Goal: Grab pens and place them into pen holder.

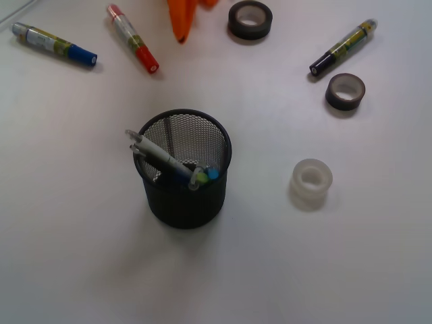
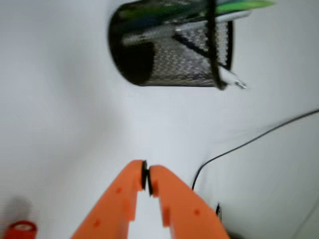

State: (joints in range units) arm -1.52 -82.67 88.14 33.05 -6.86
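Orange gripper (image 2: 145,178) closed on nothing, well apart from the black mesh pen holder (image 1: 185,196) mid-table, where the pens (image 1: 169,160) lean together against its rim.

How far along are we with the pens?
Looks essentially done: several pens lean inside the holder, and none lies loose on the table. Only markers and tape rolls remain outside. The end effector is shut and empty, away from the holder. No visible pen is left outside.

pens (image 1: 165,159) in pen holder (image 1: 185,196) | markers (image 1: 131,38) behind | tape rolls (image 1: 311,182) right
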